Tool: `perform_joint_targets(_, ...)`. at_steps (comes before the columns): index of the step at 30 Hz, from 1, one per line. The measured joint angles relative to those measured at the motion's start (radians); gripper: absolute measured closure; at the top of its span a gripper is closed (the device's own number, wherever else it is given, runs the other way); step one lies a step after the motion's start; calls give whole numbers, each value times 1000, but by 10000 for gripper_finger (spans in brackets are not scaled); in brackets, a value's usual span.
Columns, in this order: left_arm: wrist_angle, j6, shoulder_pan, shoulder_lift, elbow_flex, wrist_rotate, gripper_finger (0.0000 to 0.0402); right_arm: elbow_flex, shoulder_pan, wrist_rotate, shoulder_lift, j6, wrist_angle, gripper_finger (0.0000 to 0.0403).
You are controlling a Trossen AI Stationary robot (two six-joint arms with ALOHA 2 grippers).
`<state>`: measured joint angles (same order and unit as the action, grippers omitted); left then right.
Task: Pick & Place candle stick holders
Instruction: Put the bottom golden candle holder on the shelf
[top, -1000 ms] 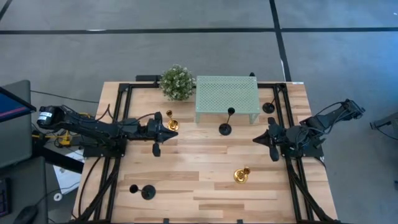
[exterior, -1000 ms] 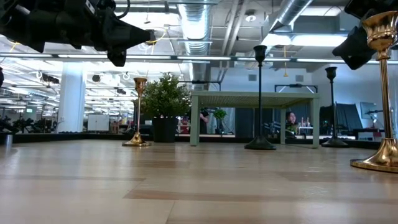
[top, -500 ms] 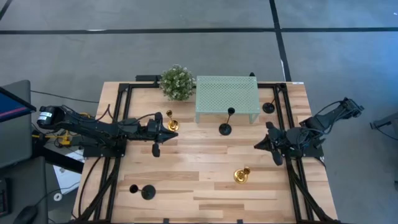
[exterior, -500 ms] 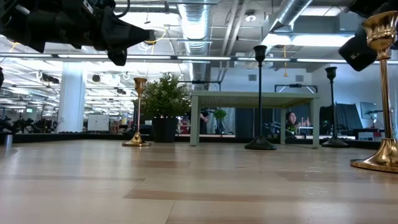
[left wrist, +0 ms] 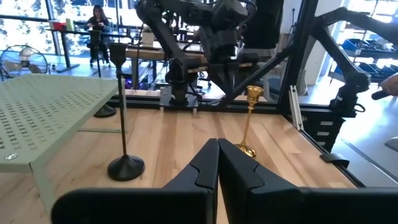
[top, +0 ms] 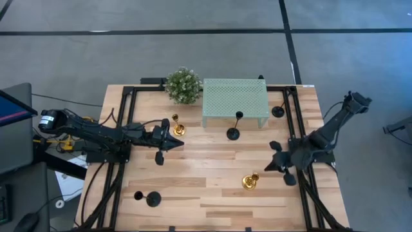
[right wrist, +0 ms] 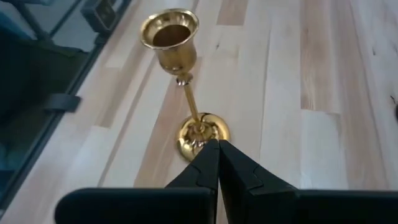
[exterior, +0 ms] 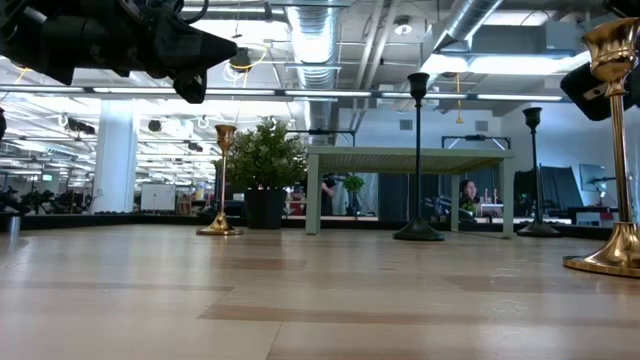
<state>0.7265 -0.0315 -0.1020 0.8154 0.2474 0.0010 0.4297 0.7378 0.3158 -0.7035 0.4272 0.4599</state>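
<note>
Two gold candle stick holders stand upright on their bases: one [top: 177, 127] at the far left by the plant, one [top: 250, 182] at the near right. Three black holders stand on disc bases: in front of the mint stand [top: 234, 132], at the far right [top: 278, 111], and at the near left [top: 152, 198]. My left gripper [top: 172, 143] is shut and empty, just near-side of the far-left gold holder. My right gripper [top: 270, 164] is shut and empty, to the right of the near-right gold holder [right wrist: 186, 81], pointing at it with its tips [right wrist: 217, 146] short of its base.
A leafy plant ball [top: 183, 85] and a mint-green perforated stand [top: 235, 102] sit along the far edge. Black frame rails [top: 122, 129] run along both sides of the wooden table. Bare wood lies in the middle and near part.
My right gripper has gone toward the table's near edge and a little left, toward the near-right gold holder, staying shut. The holders have not moved.
</note>
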Motion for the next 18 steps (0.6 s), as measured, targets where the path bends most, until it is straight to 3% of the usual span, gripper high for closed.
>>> perform_joint_targets(7,0,0,0,0,0,0,392,0,4,45,-119,77,-85,392)
perform_joint_targets(18,-4,0,0,0,0,0,392,0,4,42,-272,79,-258,270)
